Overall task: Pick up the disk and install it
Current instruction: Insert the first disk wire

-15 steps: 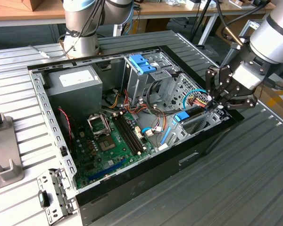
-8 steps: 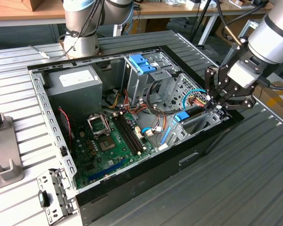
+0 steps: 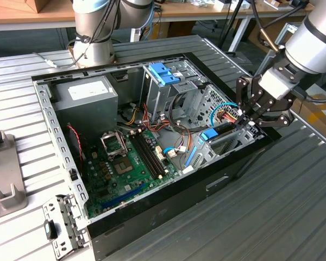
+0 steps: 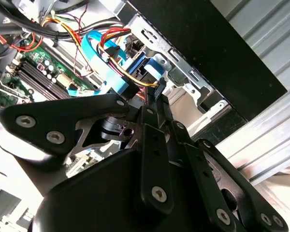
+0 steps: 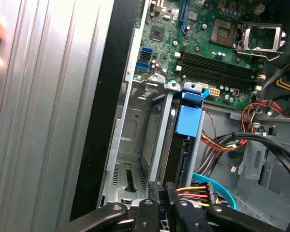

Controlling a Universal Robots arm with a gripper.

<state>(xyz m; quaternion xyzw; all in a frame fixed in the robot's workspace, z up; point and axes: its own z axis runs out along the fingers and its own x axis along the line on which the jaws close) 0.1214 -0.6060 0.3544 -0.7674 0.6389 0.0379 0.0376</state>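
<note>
The disk [image 3: 217,132] stands on edge in the metal drive bay at the case's corner, on the exterior view's right. Its blue end tab [image 5: 188,120] points toward the motherboard, and its dark body [image 5: 176,152] sits between the bay's walls. My gripper [image 3: 249,115] is at the disk's other end, by the case wall. Its black fingers are drawn close together, with a gap narrower than the disk, in both wrist views [image 5: 162,195] [image 4: 144,107]. Whether they touch the disk I cannot tell.
The open computer case [image 3: 168,190] lies on a ribbed metal table. Inside it are the green motherboard [image 3: 127,157], a grey power supply [image 3: 84,95], and a tall metal cage with a blue latch [image 3: 163,73]. Red and yellow wires [image 5: 220,140] and a blue cable [image 3: 225,106] crowd the gripper.
</note>
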